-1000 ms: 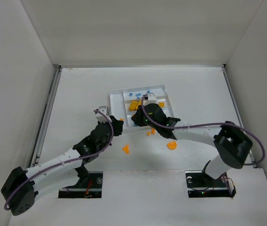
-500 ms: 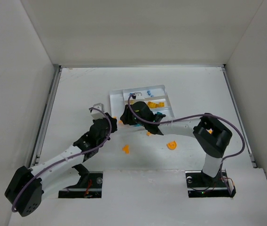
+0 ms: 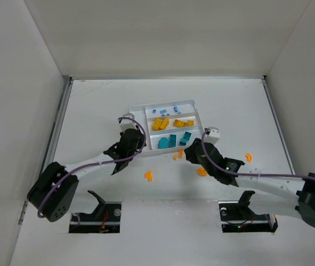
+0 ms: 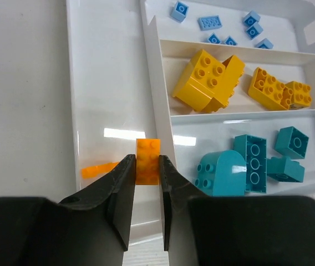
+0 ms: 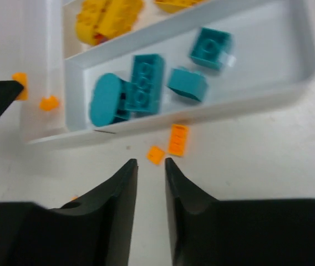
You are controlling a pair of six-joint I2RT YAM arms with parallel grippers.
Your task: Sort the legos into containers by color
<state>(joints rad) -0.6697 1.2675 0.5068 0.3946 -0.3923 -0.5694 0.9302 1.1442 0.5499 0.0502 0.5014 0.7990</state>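
Item, white tray [image 4: 156, 105]: three long sections hold light blue legos [image 4: 210, 22], yellow legos [image 4: 210, 77] and teal legos [image 5: 146, 83].
Narrow side section: my left gripper [image 4: 146, 159] hangs over it, clamped on an orange brick [image 4: 147, 148].
My right gripper [image 5: 150, 162]: fingers a slit apart, empty, over open counter [image 3: 91, 122] off the tray's near wall, loose orange pieces [image 5: 178, 138] beside it.

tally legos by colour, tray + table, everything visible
Light blue plastic legos: 7 (tiny, so roughly)
Yellow plastic legos: 4
Teal plastic legos: 4
Orange plastic legos: 7 (2 at the narrow section of the white plastic tray, 5 on the white table)
Total: 22
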